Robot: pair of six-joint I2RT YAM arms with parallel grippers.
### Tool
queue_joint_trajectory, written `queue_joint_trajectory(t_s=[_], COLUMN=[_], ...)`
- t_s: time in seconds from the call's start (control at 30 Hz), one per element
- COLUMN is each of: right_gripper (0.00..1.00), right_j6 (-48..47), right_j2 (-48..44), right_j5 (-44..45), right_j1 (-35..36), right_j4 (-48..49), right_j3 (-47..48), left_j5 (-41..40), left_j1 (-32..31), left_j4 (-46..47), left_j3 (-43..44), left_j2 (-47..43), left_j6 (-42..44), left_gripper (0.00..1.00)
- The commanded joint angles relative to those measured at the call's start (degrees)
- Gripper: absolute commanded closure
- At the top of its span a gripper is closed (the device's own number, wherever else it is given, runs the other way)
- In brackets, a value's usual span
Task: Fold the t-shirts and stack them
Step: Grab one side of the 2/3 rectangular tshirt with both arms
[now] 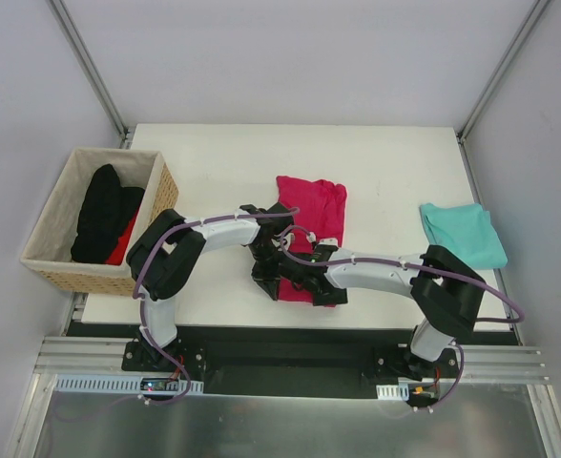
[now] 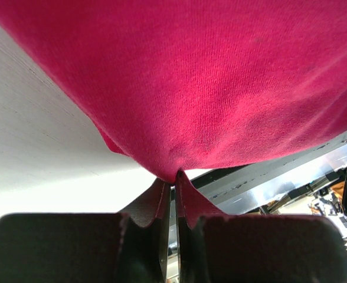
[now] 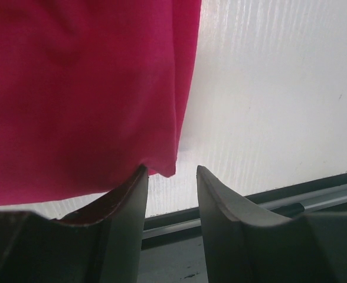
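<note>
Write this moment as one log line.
left tool: shut on pink t-shirt | right tool: open at its hem | teal t-shirt: apart, unheld

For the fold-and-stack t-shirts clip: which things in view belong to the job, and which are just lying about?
Part of the job:
- pink t-shirt, pinched by the shut left gripper, with the open right gripper at its corner
- teal t-shirt, lying at the far right
- wicker basket at the left
- black garment and red cloth inside it

Lying about:
- nothing
</note>
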Motion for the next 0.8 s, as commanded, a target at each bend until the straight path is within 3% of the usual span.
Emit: queue_joint_trajectory(t_s=[0.0,0.13,0.4,0.73,0.77], right_gripper=[0.59,0.59,0.71,0.72,0.77], right_j6=[0.8,1.4,2.7,4.5,4.7], right_j2=[-0.6,-0.6,-1.1,-1.0,-1.0], right_j5=[-0.1,-0.6,-1.5,-3.7,-4.1], right_j1=[0.2,0.1,-0.5,-1.7,-1.9], right_j4=[1.5,2.9,4.7,9.0,9.3], right_j3=[-0.4,-1.6,-4.1,-8.4,-8.8], left_j5=[1.3,1.5,1.5,0.9,0.8], left_j1=[-0.3,-0.3,-0.3,-0.3,-0.3], left_j4=[-0.9,-1.0,-1.5,-2.6,-2.8], left_j3=[0.7,0.4,0.2,0.7,0.7], left_j2=[-0.4,-0.5,-0.5,-0.2,-0.2], left_j6=[0.1,0.0,-0.4,-0.8,-0.9], left_gripper=[0.98,0.98,0.98,0.98,0.98])
